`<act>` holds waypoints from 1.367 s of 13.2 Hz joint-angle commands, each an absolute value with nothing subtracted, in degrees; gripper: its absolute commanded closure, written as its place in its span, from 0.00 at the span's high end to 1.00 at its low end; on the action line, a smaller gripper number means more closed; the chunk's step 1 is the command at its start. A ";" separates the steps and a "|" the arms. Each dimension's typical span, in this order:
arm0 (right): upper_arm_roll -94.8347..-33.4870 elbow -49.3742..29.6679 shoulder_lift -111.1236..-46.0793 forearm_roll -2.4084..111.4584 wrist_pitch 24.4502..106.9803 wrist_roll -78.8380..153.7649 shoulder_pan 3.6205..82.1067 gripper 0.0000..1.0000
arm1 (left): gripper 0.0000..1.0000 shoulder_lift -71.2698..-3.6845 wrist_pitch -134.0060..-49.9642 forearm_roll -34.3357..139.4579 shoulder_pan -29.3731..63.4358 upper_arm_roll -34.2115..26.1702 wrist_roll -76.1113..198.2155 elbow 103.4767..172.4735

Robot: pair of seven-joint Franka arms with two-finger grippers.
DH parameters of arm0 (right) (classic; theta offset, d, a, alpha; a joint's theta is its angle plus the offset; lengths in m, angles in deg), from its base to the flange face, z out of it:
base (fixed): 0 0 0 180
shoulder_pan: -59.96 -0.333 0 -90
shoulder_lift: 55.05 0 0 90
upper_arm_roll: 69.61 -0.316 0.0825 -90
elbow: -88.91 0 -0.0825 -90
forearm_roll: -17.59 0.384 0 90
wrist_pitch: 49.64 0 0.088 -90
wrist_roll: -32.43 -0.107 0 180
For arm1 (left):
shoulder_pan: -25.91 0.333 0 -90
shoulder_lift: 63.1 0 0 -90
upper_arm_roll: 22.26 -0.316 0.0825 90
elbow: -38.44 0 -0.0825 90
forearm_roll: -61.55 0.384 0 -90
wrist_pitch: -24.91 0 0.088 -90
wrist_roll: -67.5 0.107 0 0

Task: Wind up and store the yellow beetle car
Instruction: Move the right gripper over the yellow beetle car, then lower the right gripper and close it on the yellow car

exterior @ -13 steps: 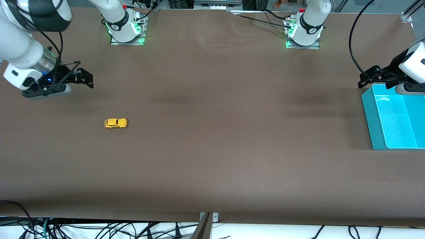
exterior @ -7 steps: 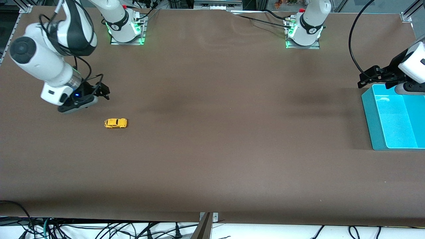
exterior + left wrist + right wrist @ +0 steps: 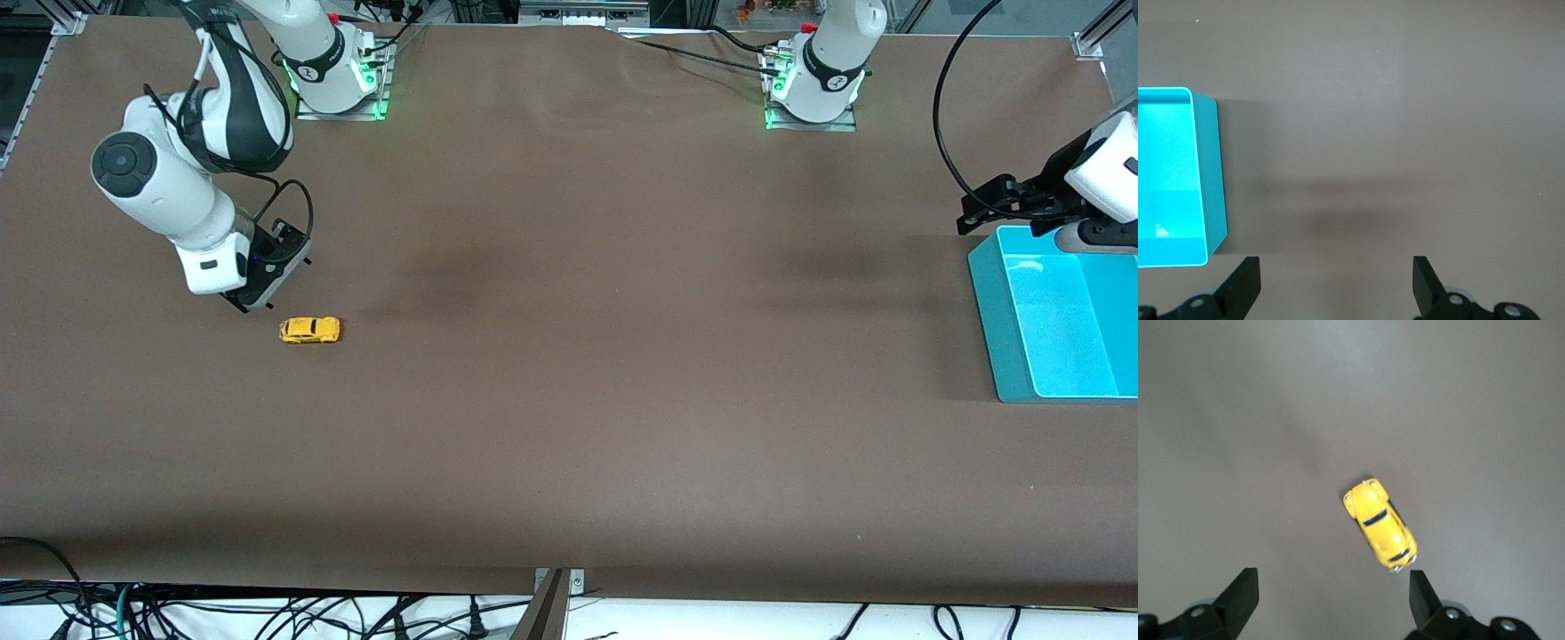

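— Where's the car?

— The car (image 3: 309,330) sits on its wheels on the brown surface (image 3: 569,400), toward the right arm's end, untouched.

— And the right end effector (image 3: 267,284)?

— Moving down toward the car, still well above it, fingers (image 3: 1241,593) spread wide, holding nothing.

— The left end effector (image 3: 1336,283)?

— Waiting over the surface at the rim of the bin (image 3: 996,329), fully spread, also empty.
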State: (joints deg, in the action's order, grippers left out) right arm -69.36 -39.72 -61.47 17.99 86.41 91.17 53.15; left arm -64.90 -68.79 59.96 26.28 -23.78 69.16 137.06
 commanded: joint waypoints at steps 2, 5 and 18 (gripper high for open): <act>-69.79 -40.12 -66.29 19.61 91.76 106.32 54.07 1.00 | 1.00 -65.12 -67.63 61.11 25.91 -23.75 69.00 136.26; -69.79 -39.86 -70.50 21.98 95.72 115.38 55.38 1.00 | 1.00 -65.12 -67.63 61.11 25.91 -23.75 69.00 136.26; -69.79 -38.62 -78.86 33.59 103.55 138.08 58.56 0.91 | 1.00 -64.94 -66.84 61.20 25.82 -23.40 69.08 135.56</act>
